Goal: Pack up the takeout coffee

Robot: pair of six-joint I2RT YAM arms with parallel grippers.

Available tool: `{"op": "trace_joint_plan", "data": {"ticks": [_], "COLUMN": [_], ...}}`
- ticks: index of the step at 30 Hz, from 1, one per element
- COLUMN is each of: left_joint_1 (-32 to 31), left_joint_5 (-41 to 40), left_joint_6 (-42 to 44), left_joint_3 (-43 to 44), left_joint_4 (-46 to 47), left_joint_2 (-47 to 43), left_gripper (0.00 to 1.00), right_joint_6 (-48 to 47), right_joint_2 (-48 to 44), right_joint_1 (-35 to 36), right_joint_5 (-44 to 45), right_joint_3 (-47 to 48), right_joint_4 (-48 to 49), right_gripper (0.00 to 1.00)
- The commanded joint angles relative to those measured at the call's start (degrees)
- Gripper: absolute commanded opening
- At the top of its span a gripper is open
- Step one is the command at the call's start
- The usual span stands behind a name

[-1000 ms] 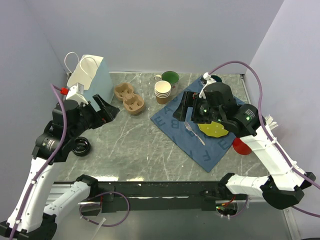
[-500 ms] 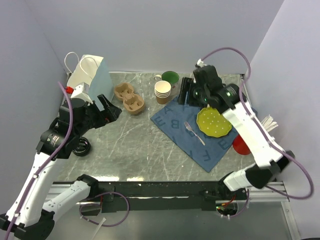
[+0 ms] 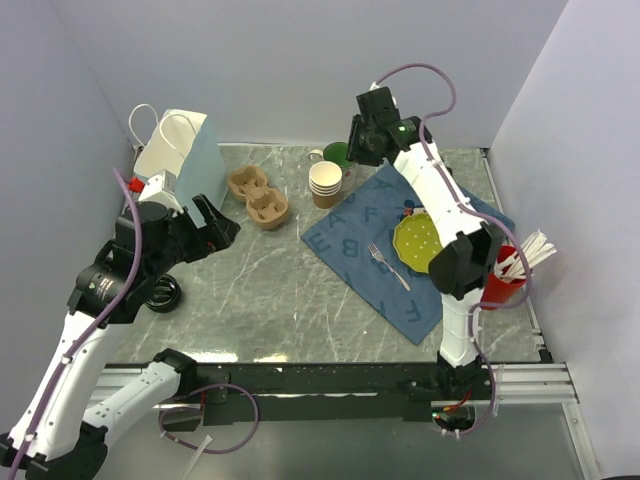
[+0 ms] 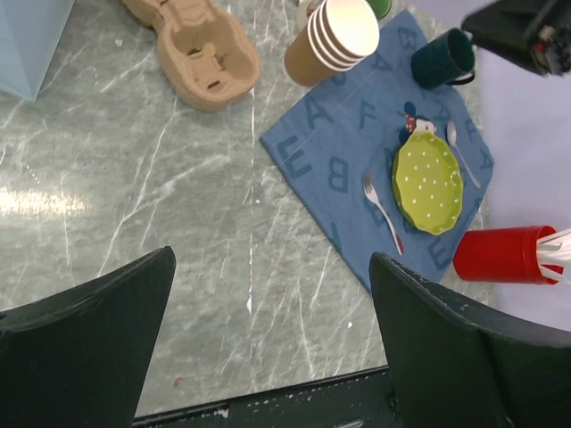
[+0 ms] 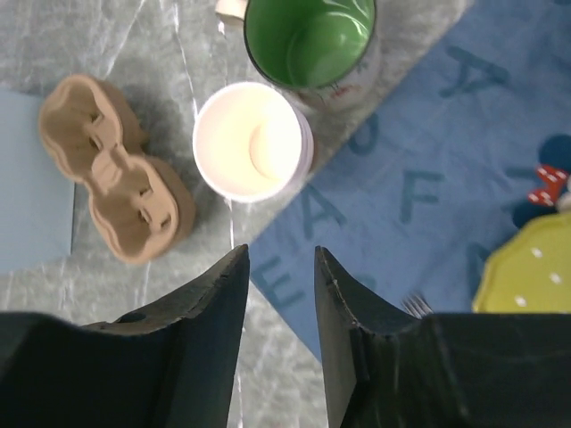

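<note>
The takeout coffee's paper cups and black lids are in view. A stack of lidless brown paper cups (image 5: 252, 141) (image 3: 325, 182) (image 4: 335, 40) stands beside a green mug (image 5: 312, 40) (image 3: 340, 153) at the back. My right gripper (image 5: 280, 254) (image 3: 356, 145) hovers high over them, its jaws a narrow gap apart with nothing between them. A two-hole pulp cup carrier (image 3: 258, 196) (image 5: 116, 178) (image 4: 196, 45) lies left of the stack. My left gripper (image 4: 272, 267) (image 3: 218, 222) hangs wide open and empty above the bare marble, near the carrier.
A light blue paper bag (image 3: 190, 155) stands at the back left. The blue letter mat (image 3: 350, 235) carries a yellow-green plate (image 3: 420, 243), a fork (image 3: 390, 268) and a dark teal mug (image 4: 442, 58). A red cup (image 3: 497, 285) holds utensils at the right; a stack of black cup lids (image 3: 163, 293) lies at the left.
My right arm has swung from over the plate to the back, above the mug and cup stack, and its jaws have narrowed. The left arm has barely moved.
</note>
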Motion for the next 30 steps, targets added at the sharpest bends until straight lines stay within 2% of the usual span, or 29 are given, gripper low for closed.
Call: {"op": "trace_joint_plan", "data": {"ticks": [1,6,13,30], "left_joint_1": [-0.46,-0.37,-0.37,-0.37], "left_joint_5": [0.23,1.2,1.38,1.29], "left_joint_6": [0.15,-0.11,-0.29,-1.43], "left_joint_3": [2.12,-0.08,1.14,0.53], "left_joint_4": [-0.68,0.02,-1.73,-2.88], "left_joint_2": [-0.82,-2.93,-2.58,-2.75], "left_gripper": [0.97,0.97,0.97,0.97], "right_joint_6": [2.94,6.19,8.74,10.76], "right_joint_2": [2.02,2.46,7.65,10.55], "right_joint_1": [0.25,0.34,0.34,0.6], "right_joint_5": [0.46,-1.21,-0.42,1.34], "right_joint_3": [2.01,-3.18,-0.98,-3.36], "right_joint_4": [5.15,12.63,11.58,12.47], "right_gripper": [0.42,0.4,0.39,0.38]}}
